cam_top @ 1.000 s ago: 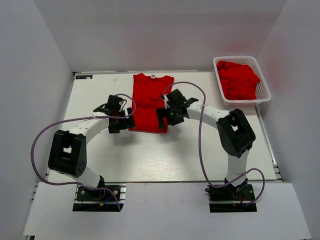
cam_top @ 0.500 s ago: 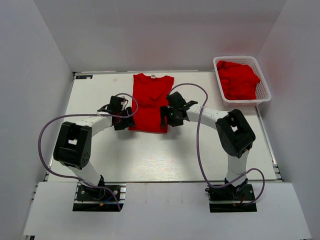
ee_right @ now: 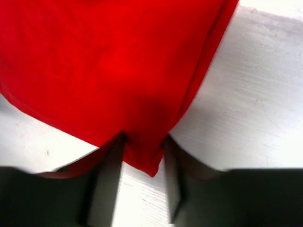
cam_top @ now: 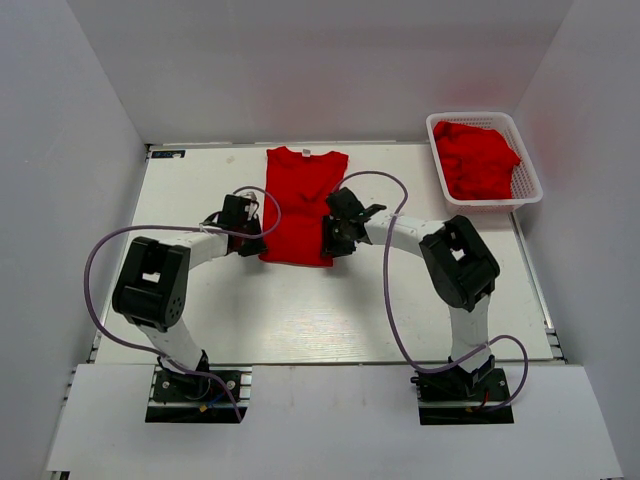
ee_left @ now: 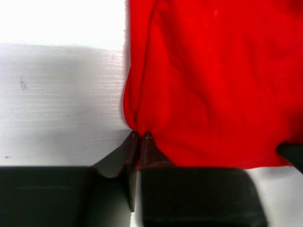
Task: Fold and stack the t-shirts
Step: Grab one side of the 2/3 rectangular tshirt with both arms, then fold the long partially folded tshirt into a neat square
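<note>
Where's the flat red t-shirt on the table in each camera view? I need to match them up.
Top external: t-shirt at centre, on the table's far half.
Left wrist: t-shirt fills the upper right.
Right wrist: t-shirt fills the upper left.
Shared landmark: the white table along its near hem.

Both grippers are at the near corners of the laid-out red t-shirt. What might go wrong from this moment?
1. The left gripper pinches only the very edge of the red cloth t-shirt; the hem may slip out when lifted.
2. The right gripper has its jaws apart around the other corner; lifting unevenly may twist the fold.
</note>
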